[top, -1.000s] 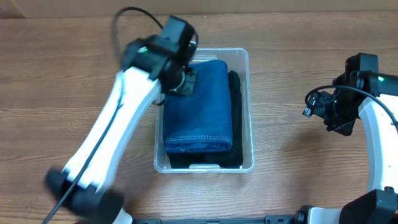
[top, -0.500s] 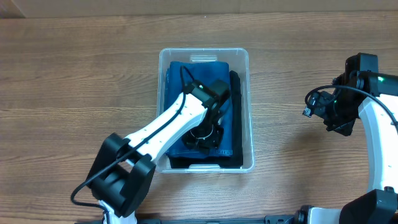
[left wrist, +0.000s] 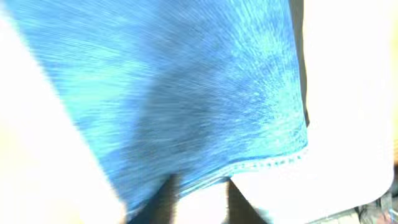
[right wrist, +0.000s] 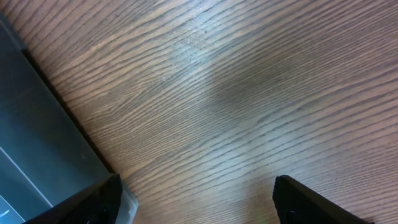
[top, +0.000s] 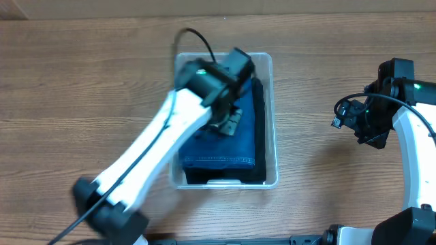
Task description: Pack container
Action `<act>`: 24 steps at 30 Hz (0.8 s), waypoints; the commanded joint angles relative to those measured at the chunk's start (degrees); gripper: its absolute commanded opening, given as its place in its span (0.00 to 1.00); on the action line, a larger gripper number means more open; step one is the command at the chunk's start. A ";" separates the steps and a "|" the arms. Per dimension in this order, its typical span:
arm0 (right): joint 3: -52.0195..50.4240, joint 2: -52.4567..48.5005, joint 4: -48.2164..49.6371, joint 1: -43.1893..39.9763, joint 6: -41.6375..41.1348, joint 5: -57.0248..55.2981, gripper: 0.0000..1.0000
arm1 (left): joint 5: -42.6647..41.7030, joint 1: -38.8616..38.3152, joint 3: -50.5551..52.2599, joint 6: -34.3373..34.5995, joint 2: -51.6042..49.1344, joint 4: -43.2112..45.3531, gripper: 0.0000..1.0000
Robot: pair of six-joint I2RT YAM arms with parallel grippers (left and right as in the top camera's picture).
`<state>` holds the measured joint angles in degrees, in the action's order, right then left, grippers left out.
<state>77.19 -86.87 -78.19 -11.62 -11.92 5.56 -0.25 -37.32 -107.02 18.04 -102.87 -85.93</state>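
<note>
The clear plastic container point(top: 275, 136) stands mid-table. A folded blue denim garment point(top: 238, 146) lies in it on top of a black garment point(top: 259, 116) that shows along the right side and front. My left gripper point(top: 229, 121) hangs over the middle of the denim. The left wrist view is blurred: denim point(left wrist: 186, 93) fills it, and the left fingertips point(left wrist: 202, 202) stand a little apart with nothing between them. My right gripper point(top: 349, 122) is wide open and empty over bare wood, right of the container; the right wrist view shows it too point(right wrist: 199, 199).
The wooden table point(top: 68, 102) stretches left and right of the container. A grey flat surface point(right wrist: 37, 143) fills the left edge of the right wrist view. The left arm point(top: 150, 163) lies across the container's left front part.
The left arm swung from the container's back left to the front of the denim, then back to its middle. The right arm has not moved.
</note>
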 commanded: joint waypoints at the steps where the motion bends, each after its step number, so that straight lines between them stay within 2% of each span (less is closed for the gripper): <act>1: 0.07 0.09 0.11 -0.04 0.44 0.20 0.82 | 9.90 7.43 -1.95 2.05 9.40 -0.79 0.76; 2: 0.07 0.09 0.13 0.26 1.03 0.57 0.85 | 10.80 9.66 -1.95 2.51 10.69 -0.90 0.93; 3: 0.07 0.09 0.44 0.96 3.23 2.67 0.86 | 11.65 12.90 -1.95 3.48 12.09 -1.05 1.00; 8: 0.87 0.11 7.23 8.85 4.79 3.10 1.00 | 12.50 30.73 -1.73 7.58 13.73 -0.57 1.00; 11: 2.10 0.09 16.31 13.66 9.51 -0.24 1.00 | 12.41 39.58 -1.70 13.55 12.28 0.90 1.00; 12: 2.10 0.09 18.43 14.73 12.09 -0.35 1.00 | 12.41 41.18 -1.70 14.58 11.80 0.87 1.00; 14: 2.08 0.09 23.80 16.17 12.07 -0.26 1.00 | 12.46 43.36 -1.70 14.49 11.02 0.90 1.00; 16: 2.10 0.13 25.62 16.52 11.32 0.94 1.00 | 12.44 44.33 -1.70 11.78 10.58 0.94 1.00; 18: 2.08 0.26 23.74 16.48 11.98 2.69 1.00 | 12.24 44.46 -1.44 5.03 10.45 1.51 1.00; 21: 1.86 3.41 20.06 16.37 7.76 3.32 1.00 | 9.16 44.48 0.26 2.51 13.75 0.74 1.00; 23: 0.96 9.75 20.24 16.37 7.17 2.62 1.00 | 4.68 44.48 6.47 -2.19 20.09 3.87 1.00; 24: 0.02 13.00 20.50 16.37 7.19 1.97 1.00 | 4.55 44.48 12.57 -2.45 25.35 6.75 1.00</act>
<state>77.69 -82.04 -58.24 4.69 -3.53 8.10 7.84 6.87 -102.56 20.18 -87.37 -83.02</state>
